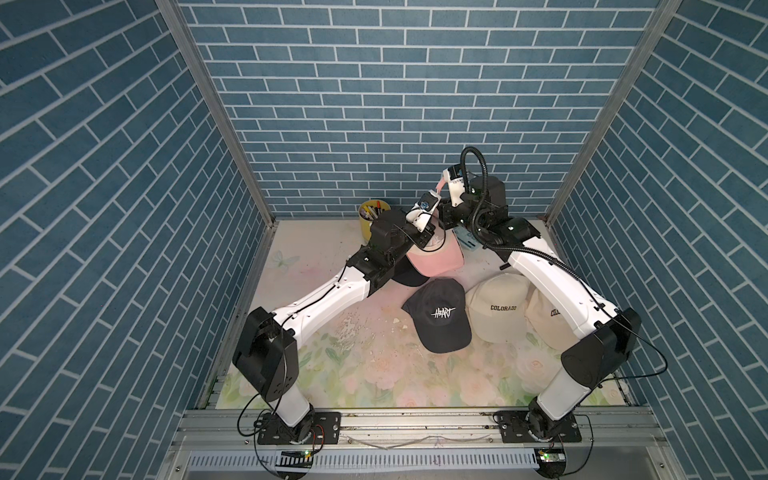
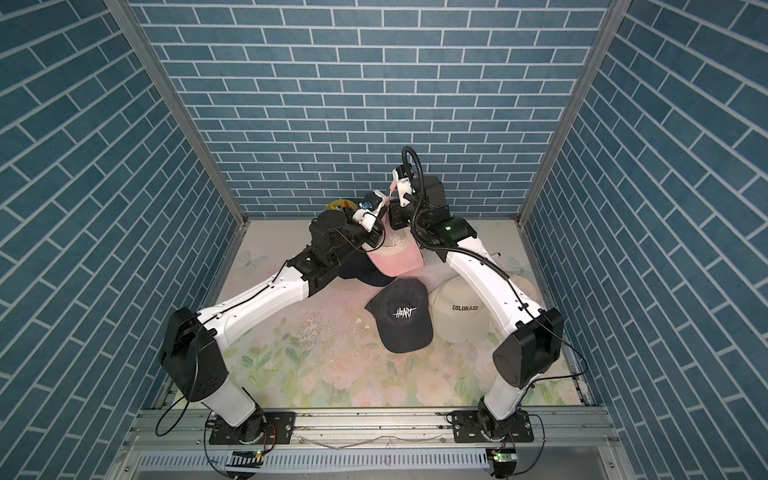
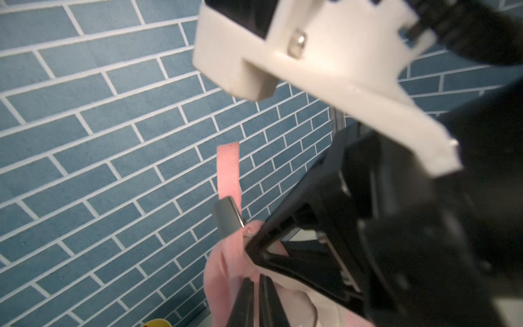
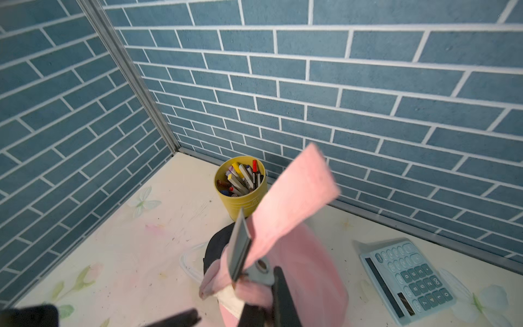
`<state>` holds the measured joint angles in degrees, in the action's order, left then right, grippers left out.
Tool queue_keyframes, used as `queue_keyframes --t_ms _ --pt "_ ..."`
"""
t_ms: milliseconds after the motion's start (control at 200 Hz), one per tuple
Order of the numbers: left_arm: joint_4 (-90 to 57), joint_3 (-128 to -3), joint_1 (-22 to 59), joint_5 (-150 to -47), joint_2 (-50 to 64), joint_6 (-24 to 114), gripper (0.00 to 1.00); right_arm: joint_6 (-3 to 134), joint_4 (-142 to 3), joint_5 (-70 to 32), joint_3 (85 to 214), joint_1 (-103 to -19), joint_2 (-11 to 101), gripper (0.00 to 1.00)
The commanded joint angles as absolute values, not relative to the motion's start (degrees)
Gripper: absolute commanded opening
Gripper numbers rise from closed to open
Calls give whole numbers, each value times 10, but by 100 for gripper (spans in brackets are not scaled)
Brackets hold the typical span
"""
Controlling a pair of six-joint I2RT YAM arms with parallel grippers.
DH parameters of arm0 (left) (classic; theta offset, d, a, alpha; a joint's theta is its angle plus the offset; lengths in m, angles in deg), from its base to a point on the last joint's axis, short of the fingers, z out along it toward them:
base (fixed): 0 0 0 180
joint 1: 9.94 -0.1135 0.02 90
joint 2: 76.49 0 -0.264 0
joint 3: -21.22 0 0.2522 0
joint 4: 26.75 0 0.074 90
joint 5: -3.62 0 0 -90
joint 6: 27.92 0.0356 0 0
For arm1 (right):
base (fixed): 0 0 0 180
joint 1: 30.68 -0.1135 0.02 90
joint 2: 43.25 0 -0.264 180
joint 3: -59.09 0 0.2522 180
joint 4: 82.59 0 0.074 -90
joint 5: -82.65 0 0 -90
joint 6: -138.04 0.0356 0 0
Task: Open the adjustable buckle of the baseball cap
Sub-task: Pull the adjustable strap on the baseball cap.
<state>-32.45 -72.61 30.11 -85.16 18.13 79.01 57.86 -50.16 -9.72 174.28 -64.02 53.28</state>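
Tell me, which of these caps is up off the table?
The pink cap, raised at the back with its strap pointing upward. The others, such as the dark HEART cap and cream COLORADO cap, lie on the table.

Dark cap [image 1: 439,318]: "HEART", white lettering. Cream cap [image 1: 496,309]: "COLORADO", dark lettering. Calculator [image 4: 407,280]: digit keys, including "00".

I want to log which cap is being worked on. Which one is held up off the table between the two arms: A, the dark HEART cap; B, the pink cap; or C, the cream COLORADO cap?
B: only the pink cap is up in the air; the HEART cap and COLORADO cap lie flat on the table.
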Motion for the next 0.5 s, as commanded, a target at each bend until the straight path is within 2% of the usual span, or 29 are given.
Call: queue_keyframes --t_ms 0,140,250,495 --pt "-339 -707 301 -846 183 773 39 627 -517 -92 1767 -641 523 0" --pt "-355 -701 301 -800 183 760 56 622 -514 -101 1759 -641 517 0" --pt "-347 -723 301 -769 198 761 57 622 -519 -117 1751 -641 509 0" --pt "-366 -730 302 -768 205 758 55 629 -515 -121 1741 -642 505 0"
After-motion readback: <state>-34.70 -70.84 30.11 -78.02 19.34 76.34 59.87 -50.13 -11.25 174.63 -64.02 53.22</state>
